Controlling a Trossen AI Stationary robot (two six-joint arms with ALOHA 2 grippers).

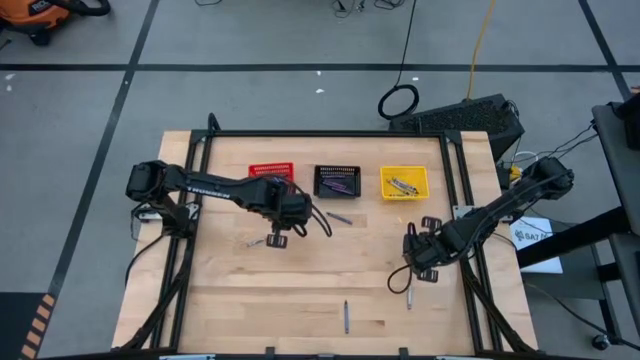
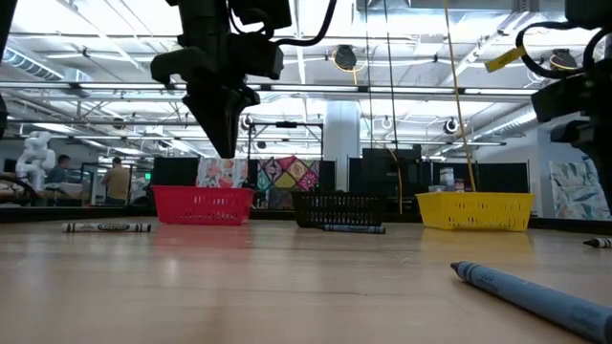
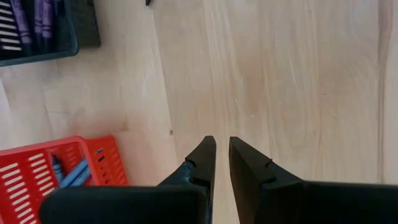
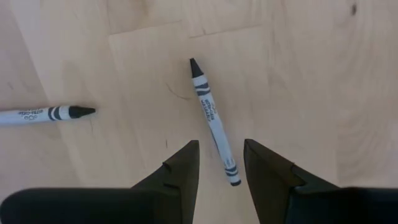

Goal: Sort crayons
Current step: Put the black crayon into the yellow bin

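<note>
1. Most of the sorting is looking done, I think. Only a few crayons are lying loose on the table [image 1: 240,320].
2. One loose crayon, the grey crayon [image 4: 213,122], is lying right between the two spread fingers of the right gripper [image 4: 221,163]. Nothing is being pinched yet.
3. Another grey crayon [image 4: 45,114] is lying near it.
4. A blue crayon [image 2: 535,289] is lying near the front edge of the table.
5. Two more are lying in the middle: one just in front of the black basket [image 1: 337,181], and one by the left gripper [image 1: 277,236].
6. The left gripper is hanging in the air in front of the red basket [image 1: 272,172]. Its fingers [image 3: 200,163] are nearly pressed together, with a thin gap, and they are not holding anything.
7. The red basket is holding blue crayons [image 3: 73,175].
8. The black basket is holding purple crayons [image 3: 37,18].
9. The yellow basket [image 1: 404,182] is holding grey-looking crayons, but they are too small to be sure.
10. So about five crayons are waiting to go in, and the right gripper looks ready to grab one.
</note>
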